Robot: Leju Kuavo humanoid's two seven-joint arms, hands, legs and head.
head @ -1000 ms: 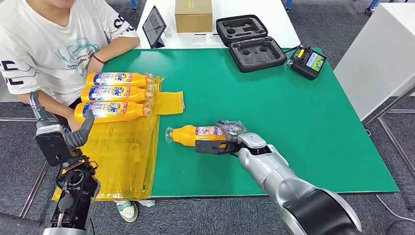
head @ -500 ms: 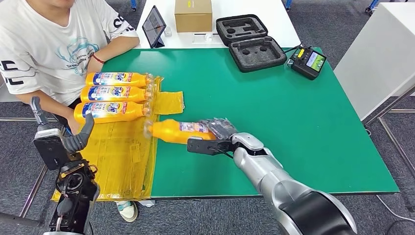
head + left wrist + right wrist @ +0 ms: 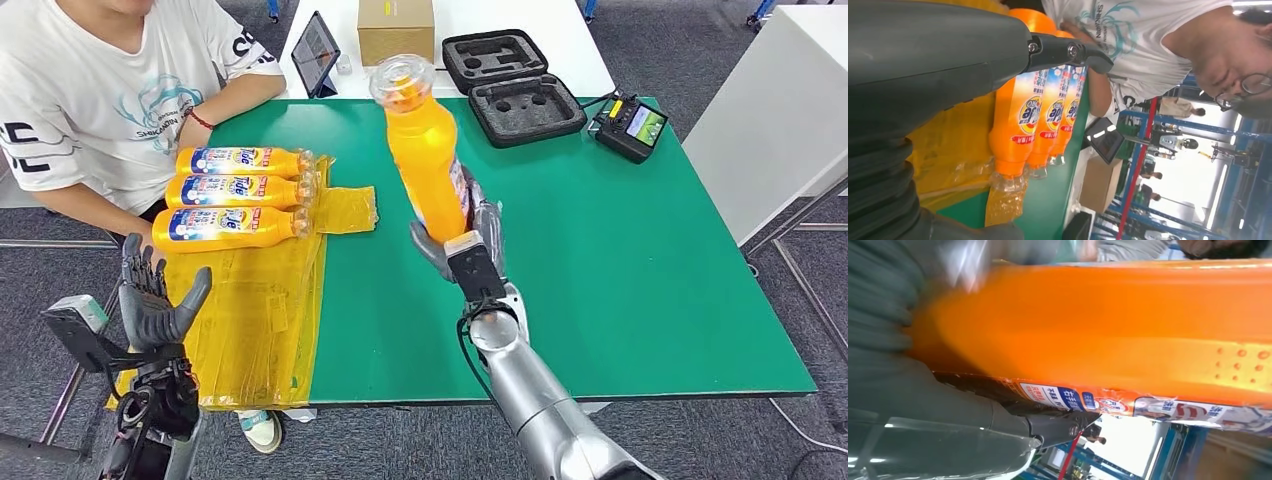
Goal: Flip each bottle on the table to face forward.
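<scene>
The right hand (image 3: 462, 240) grips an orange detergent bottle (image 3: 425, 160) by its base, long axis near upright above the green tabletop (image 3: 600, 250), three label-up bottles (image 3: 235, 192) lying toward the open left hand (image 3: 155, 300).

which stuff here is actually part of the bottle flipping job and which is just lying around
Part of the job:
- orange bottle held up by the right hand
- three labelled bottles lying side by side on the yellow plastic sheet
- left hand, holding nothing

Just lying about:
- cardboard box
- tablet
- black foam case
- handheld controller
</scene>
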